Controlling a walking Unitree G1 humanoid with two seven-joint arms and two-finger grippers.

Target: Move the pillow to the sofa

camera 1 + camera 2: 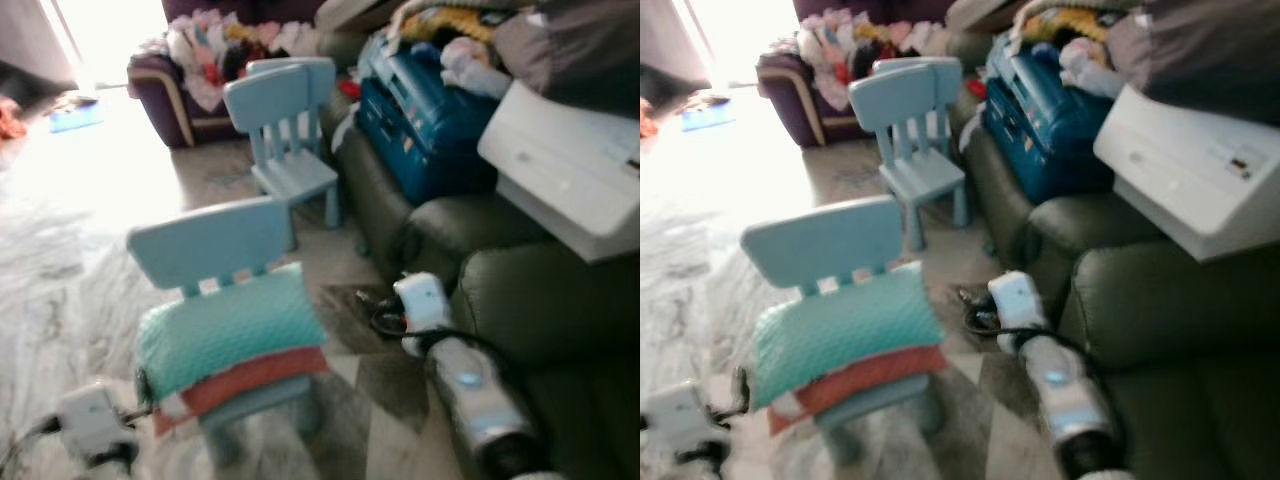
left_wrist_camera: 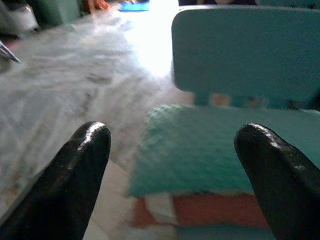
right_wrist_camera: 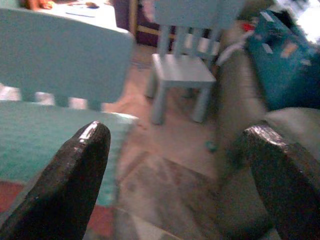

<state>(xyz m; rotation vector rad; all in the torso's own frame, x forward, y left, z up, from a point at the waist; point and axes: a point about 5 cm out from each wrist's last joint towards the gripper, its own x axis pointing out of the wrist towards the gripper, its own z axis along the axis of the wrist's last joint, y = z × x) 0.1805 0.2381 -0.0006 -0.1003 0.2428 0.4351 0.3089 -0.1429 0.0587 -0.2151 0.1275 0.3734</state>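
We are at the approach step: the pillow (image 1: 228,333) is not yet gripped. It lies on the seat of the near light-blue chair (image 1: 210,243), on top of an orange-red folded cushion (image 1: 250,380), against the chair's backrest. Our left gripper (image 2: 172,165) has its jaws wide open and looks along them at the pillow's teal end. Our right gripper (image 3: 175,175) also has open jaws, between the chair and the dark green sofa (image 1: 520,300) on our right. The sofa carries a blue suitcase (image 1: 420,115) and a white box (image 1: 565,170). Next, we judge, both grippers must close in on the pillow's two ends, then lift it toward the bare sofa cushion beside us
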